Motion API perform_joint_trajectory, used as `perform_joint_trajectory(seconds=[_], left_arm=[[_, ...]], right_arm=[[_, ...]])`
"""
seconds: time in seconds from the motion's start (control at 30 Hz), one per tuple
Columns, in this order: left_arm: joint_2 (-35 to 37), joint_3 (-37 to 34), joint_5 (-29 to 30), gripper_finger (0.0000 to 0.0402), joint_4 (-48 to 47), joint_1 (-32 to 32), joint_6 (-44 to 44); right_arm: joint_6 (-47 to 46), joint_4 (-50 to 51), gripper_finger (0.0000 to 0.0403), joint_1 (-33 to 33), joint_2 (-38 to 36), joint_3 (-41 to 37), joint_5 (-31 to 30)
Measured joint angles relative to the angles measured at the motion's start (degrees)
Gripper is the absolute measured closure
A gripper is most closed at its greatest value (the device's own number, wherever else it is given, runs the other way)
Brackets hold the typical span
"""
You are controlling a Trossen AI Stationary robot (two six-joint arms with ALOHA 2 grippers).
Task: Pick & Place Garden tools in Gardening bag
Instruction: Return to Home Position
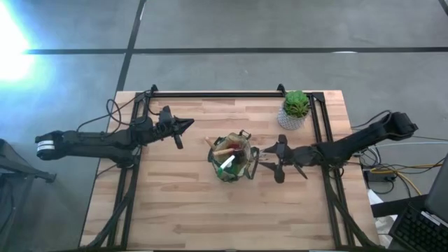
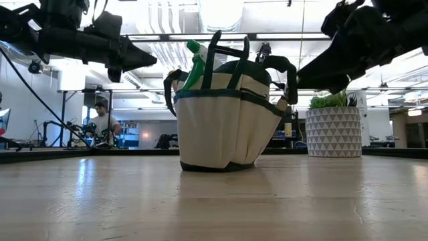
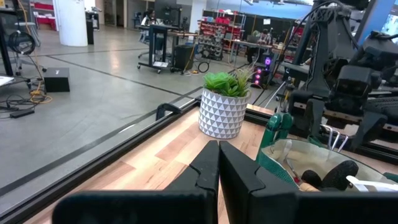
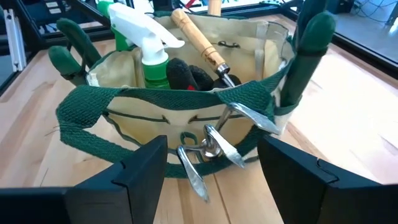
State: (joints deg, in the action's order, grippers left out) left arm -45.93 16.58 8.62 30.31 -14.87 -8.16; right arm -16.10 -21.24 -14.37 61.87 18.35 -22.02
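Note:
The beige gardening bag with dark green trim stands upright on its base at the table's middle; it also shows in the low view. Inside it are a green spray bottle, a wooden-handled tool and a dark piece. A metal fork's tines stick out over the bag's rim on the right side. My right gripper is open and empty just right of the bag, its fingers either side of the tines. My left gripper is shut and empty, raised to the left of the bag.
A green plant in a white patterned pot stands at the far right of the table, behind my right arm. A black rail frame runs along the table's far edge and sides. Bare wood lies at the near side.

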Motion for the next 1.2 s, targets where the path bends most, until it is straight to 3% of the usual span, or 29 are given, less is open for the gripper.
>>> perform_joint_trajectory(seconds=[0.53, 1.2], left_arm=[[0.0, 0.0, 0.0, 0.0387, 0.0, 0.0, 0.0], [0.0, 0.0, 0.0, 0.0387, 0.0, 0.0, 0.0]], right_arm=[[-3.3, 12.2, 0.0152, 0.0, -10.2, 0.0, 1.7], [-4.6, 15.7, 0.0156, 0.0, -23.7, 0.0, 9.2]])
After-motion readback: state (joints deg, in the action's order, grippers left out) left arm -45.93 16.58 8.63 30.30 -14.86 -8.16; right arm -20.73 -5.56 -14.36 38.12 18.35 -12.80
